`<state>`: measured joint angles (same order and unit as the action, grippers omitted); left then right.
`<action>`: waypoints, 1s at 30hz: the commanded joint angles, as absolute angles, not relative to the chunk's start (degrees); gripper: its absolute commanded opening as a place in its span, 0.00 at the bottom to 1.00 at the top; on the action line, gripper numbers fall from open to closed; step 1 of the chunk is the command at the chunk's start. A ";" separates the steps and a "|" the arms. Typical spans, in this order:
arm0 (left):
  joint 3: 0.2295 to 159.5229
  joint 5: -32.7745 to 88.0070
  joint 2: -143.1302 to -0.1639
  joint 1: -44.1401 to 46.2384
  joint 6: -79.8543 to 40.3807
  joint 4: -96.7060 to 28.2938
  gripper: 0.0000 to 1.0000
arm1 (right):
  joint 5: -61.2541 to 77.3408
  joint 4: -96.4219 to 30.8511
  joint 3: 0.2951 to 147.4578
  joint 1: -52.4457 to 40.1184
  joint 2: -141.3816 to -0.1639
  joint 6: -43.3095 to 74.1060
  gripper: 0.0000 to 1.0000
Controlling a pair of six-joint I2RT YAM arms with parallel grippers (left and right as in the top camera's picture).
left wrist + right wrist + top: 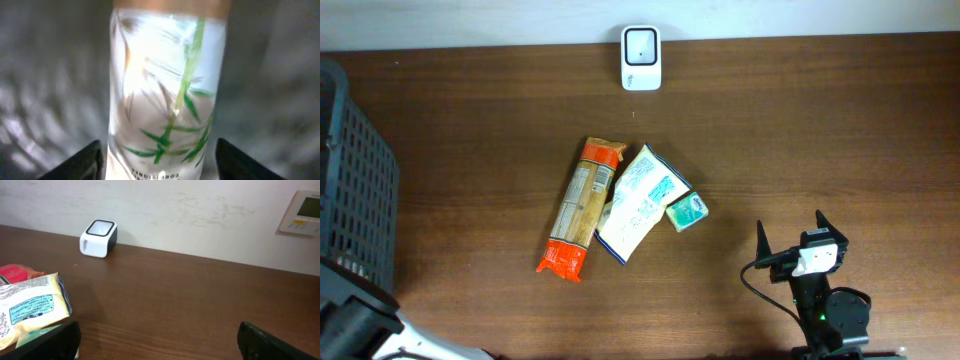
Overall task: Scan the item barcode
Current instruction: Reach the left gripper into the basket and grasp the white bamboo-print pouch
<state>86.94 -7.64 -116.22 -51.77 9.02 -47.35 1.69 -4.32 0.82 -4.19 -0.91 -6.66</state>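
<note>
Centre your left gripper [157,152], spread astride the leaf-print bottle [165,85], close gently, then lift toward the twelve-o'clock scanner [641,58]; your right gripper [790,222] waits spread.

Brown table [820,120]; white wall [200,210] behind, control panel [302,212] mounted (small display).

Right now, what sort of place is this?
Probably a mock shop checkout: a small white scanner by the wall, grocery packets on a wooden table, and a dark basket at its left edge.
</note>
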 commanded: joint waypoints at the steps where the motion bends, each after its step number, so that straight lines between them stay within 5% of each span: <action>1: 86.28 -8.60 -117.45 -52.10 7.11 -48.27 0.77 | 1.21 -4.34 0.32 -4.45 -0.54 -6.83 0.99; 5: 85.25 -8.67 -117.43 -52.10 7.11 -49.10 0.68 | 1.21 -4.34 0.32 -4.45 -0.54 -6.83 0.99; 8: 83.18 -8.84 -117.43 -52.31 7.11 -48.77 0.29 | 1.21 -4.34 0.32 -4.45 -0.54 -6.83 0.99; 12: 83.20 -8.78 -117.43 -52.31 7.11 -48.21 0.00 | 1.21 -4.34 0.32 -4.45 -0.54 -6.83 0.99; 30: 126.45 7.79 -116.16 -45.95 6.57 -68.29 0.00 | 1.21 -4.34 0.32 -4.45 -0.54 -6.83 0.99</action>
